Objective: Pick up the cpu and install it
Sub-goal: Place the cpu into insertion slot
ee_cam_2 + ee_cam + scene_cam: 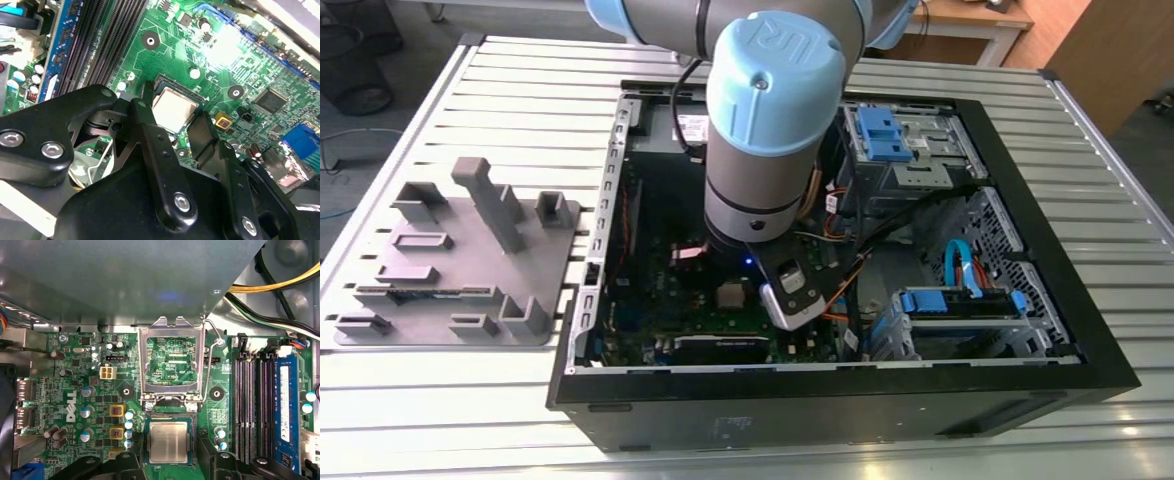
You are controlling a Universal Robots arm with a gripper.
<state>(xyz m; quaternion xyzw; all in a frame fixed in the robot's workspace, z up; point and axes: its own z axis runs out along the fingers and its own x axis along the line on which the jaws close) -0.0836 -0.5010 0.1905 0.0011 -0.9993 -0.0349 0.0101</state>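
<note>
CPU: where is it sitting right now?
In both wrist views the cpu lies seated on the motherboard, beside the raised hinged plate, between the fingers of the open gripper.

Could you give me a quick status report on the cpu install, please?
Gripper open, fingers straddling the socket. Cpu lying flat in the socket, ungripped. Socket plate hinged up, clear of it.

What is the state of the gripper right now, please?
The gripper: open, straddling the cpu and not holding it.
</note>
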